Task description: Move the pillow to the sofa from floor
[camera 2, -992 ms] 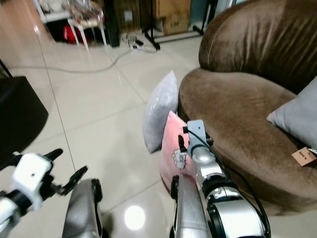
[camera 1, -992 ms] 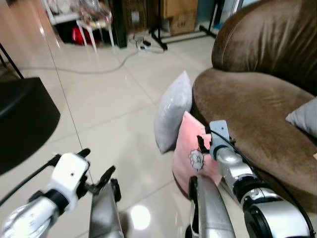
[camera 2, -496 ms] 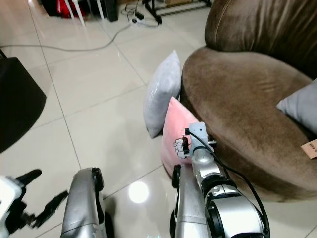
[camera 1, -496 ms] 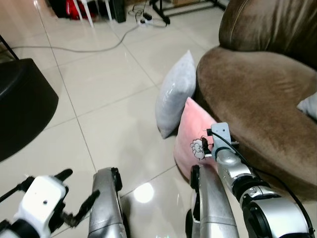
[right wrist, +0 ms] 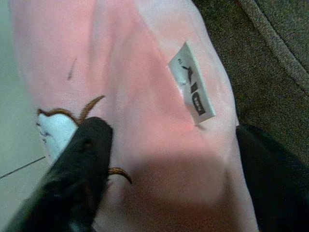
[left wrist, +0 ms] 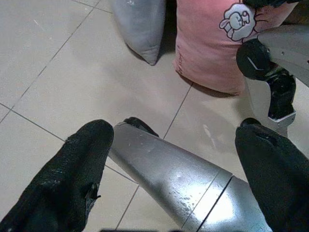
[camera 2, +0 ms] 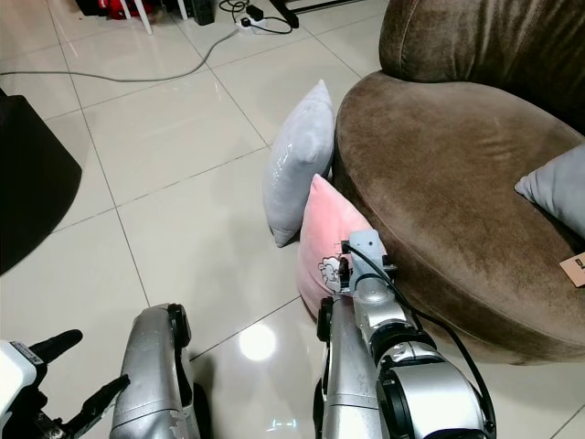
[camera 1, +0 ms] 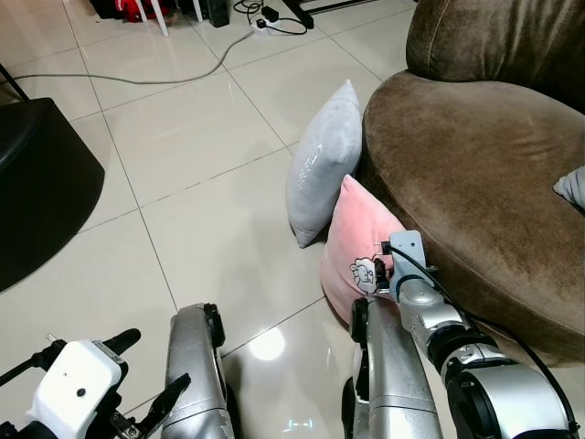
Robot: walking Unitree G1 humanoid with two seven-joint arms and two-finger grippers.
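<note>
Pink pillow (camera 1: pixel 358 245) on the floor (camera 1: pixel 201 210), leaning against the sofa (camera 1: pixel 475 174) beside 1 grey pillow (camera 1: pixel 322 160). Right gripper (right wrist: pixel 164 164) now pressed closer, fingers (right wrist: pixel 77 169) spread open around its fabric. Left gripper (left wrist: pixel 169 159) shifted since before, fingers apart, empty.

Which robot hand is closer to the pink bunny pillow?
The right one. The right end effector is right up against the pink pillow, one finger on each side. The left end effector hangs low over the floor tiles, well away from it.
</note>
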